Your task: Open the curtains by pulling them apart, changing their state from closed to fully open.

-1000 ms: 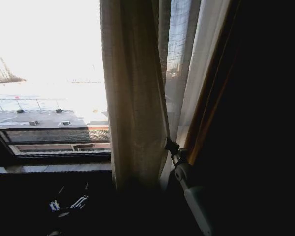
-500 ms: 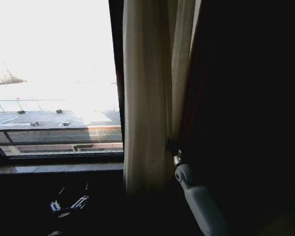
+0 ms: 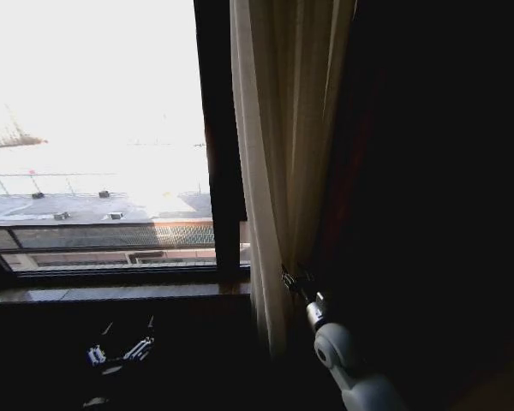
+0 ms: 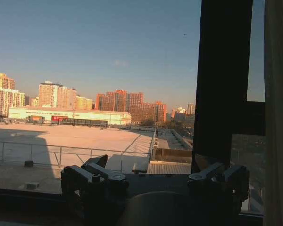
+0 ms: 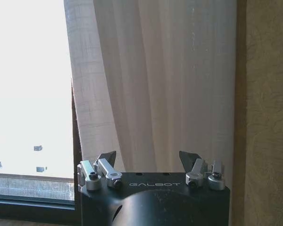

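The sheer, light, limp curtains (image 5: 165, 80) hung bunched just ahead of the right pincer (image 5: 148, 162), its jaws wide and seemingly empty; any gathered pleat offered hold.

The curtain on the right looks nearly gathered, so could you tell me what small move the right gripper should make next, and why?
Probably a slight move back, away from the curtain: the curtain is bunched near the wall, the right gripper is open at its pleats, gripping nothing.
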Controlling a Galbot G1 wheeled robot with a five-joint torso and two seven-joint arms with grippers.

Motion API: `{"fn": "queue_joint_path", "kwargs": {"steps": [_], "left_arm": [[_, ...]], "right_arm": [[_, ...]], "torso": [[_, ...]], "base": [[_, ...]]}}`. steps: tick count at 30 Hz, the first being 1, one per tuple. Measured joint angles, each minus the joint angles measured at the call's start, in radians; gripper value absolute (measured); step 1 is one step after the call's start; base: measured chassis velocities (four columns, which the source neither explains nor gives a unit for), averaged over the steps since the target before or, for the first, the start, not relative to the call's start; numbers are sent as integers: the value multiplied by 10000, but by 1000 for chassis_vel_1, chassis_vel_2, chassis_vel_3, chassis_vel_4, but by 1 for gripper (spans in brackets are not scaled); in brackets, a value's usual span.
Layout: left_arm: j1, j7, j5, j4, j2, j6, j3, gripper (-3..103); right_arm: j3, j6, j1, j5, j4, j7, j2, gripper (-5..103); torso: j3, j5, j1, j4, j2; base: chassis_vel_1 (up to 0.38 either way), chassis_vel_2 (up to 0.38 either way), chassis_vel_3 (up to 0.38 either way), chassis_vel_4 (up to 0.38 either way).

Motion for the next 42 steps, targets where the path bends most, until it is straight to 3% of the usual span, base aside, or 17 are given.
{"fn": "queue_joint_path", "kwargs": {"steps": [6, 9, 23, 37, 42], "left_arm": [[-25, 0, -25, -10, 11, 8, 34, 100], [-30, 0, -25, -22, 12, 11, 35, 100], [18, 6, -3, -81, -35, 14, 39, 100], [31, 8, -3, -100, -27, 12, 31, 100], [17, 10, 16, -59, -67, 12, 49, 100]], "right_arm": [[27, 113, -549, -901, 445, -284, 212, 96], [19, 171, -523, -1075, 313, -299, 255, 100], [-143, 265, -410, -1219, 109, -297, 361, 100], [-216, 294, -440, -1432, 85, -328, 357, 100], [-260, 708, -428, -1980, -214, -579, 390, 100]], "torso": [[0, 6, 0, 1, 0], [1, 6, 0, 1, 0], [1, 6, 0, 0, 0], [2, 5, 1, 1, 0], [1, 1, 1, 1, 1]], "base": [[0, 0, 0, 0], [0, 0, 0, 0], [65, 45, -69, -60], [261, 283, -264, -287], [301, 326, -305, -334]]}}
